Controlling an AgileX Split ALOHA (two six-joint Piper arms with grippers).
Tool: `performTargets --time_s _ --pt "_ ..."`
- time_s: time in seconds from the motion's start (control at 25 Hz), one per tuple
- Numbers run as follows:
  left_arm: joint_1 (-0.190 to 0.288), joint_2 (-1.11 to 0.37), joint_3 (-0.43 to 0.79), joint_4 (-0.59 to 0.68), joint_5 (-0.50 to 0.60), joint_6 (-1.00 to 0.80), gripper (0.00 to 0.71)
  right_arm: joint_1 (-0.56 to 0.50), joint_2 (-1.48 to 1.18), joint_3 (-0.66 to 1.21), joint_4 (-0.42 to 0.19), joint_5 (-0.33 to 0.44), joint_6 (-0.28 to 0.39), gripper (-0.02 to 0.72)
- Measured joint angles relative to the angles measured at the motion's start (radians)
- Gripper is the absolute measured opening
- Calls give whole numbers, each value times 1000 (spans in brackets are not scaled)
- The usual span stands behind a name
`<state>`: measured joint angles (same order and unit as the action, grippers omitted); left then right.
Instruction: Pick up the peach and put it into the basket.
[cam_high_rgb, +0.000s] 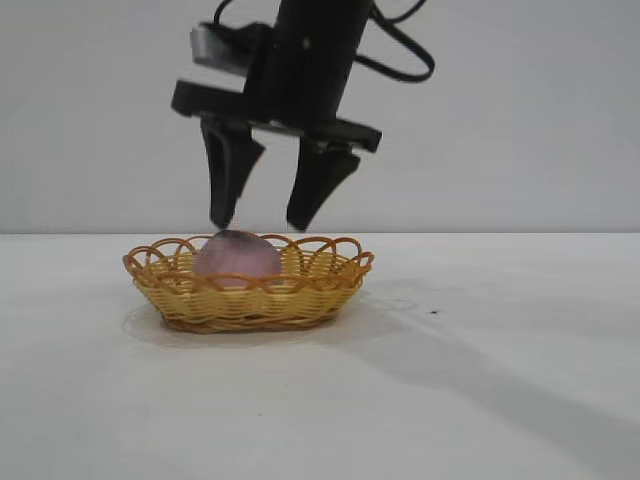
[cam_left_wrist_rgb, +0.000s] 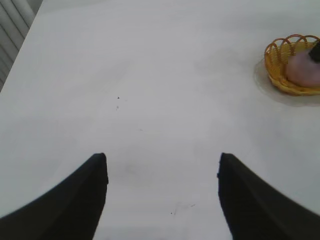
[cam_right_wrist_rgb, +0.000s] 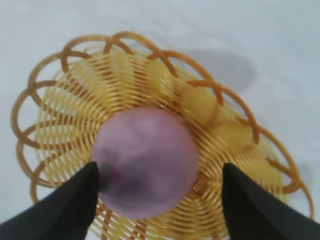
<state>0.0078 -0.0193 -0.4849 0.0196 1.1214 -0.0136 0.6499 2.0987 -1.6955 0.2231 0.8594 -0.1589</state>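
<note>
The dull pink peach (cam_high_rgb: 237, 256) lies in the yellow wicker basket (cam_high_rgb: 250, 302), toward its left side. My right gripper (cam_high_rgb: 260, 222) hangs just above the peach, open, with its fingertips about level with the peach's top and not holding it. In the right wrist view the peach (cam_right_wrist_rgb: 145, 167) sits between the spread fingers, inside the basket (cam_right_wrist_rgb: 150, 50). My left gripper (cam_left_wrist_rgb: 162, 160) is open and empty over bare table, far from the basket (cam_left_wrist_rgb: 280, 57) and the peach (cam_left_wrist_rgb: 302, 72). The left arm is out of the exterior view.
The white table (cam_high_rgb: 480, 380) stretches around the basket, with a small dark speck (cam_high_rgb: 433, 312) to its right. A pale wall stands behind. The table's edge and vertical slats (cam_left_wrist_rgb: 12, 35) show in the left wrist view.
</note>
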Motion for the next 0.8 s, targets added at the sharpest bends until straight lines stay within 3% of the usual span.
performTargets --time_s 0.04,0.24,0.48,0.8 --pt "0 0 0 0 0 0 477 -22 -18 0 -14 -2 19 502" --pt "0 0 0 0 0 0 477 -228 -41 6 -79 60 94 486" --pt "0 0 0 0 0 0 477 -481 -12 37 -101 121 147 486" --pt "0 0 0 0 0 0 477 -604 10 37 -108 142 154 486"
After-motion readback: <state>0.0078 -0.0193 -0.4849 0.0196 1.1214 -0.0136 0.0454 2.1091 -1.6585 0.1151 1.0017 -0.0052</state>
